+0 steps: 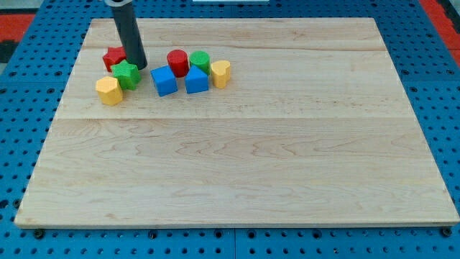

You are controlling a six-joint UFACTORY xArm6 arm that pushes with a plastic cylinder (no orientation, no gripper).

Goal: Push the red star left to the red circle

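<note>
1. Rig: single rod, no pincer on this arm, so nothing to report as apart, together or clamped. Rod comes in from the top of the view, left of centre, dark and near vertical.
2. My tip [138, 67] sits on the table [237, 165] in the far-left cluster, just right of the red star [113, 57] and touching or just beside the green star [126, 74] at that block's far-right edge. Can't tell if the tip actually touches the red star; the rod hides that block's right side.
3. Red star: far left of the table, farthest-left red block, partly behind the rod. Green star sits just near and right of it, apparently touching.
4. Red circle [177, 62]: upright cylinder, right of the tip, with a bare gap of table between. It is right of the red star, not left of it.
5. Green circle [200, 62]: just right of the red circle, touching or nearly so.
6. Blue cube [164, 80]: near side of the red circle, slightly left of it, close up against it.
7. Second blue block [196, 80]: right of the blue cube, just near the green circle; shape looks wedge-like, not certain.
8. Yellow block on the right [221, 73]: rightmost of the group, just beside the second blue block; looks heart-like, not certain.
9. Yellow hexagon [108, 91]: nearest and leftmost of the group, just near-left of the green star.
</note>
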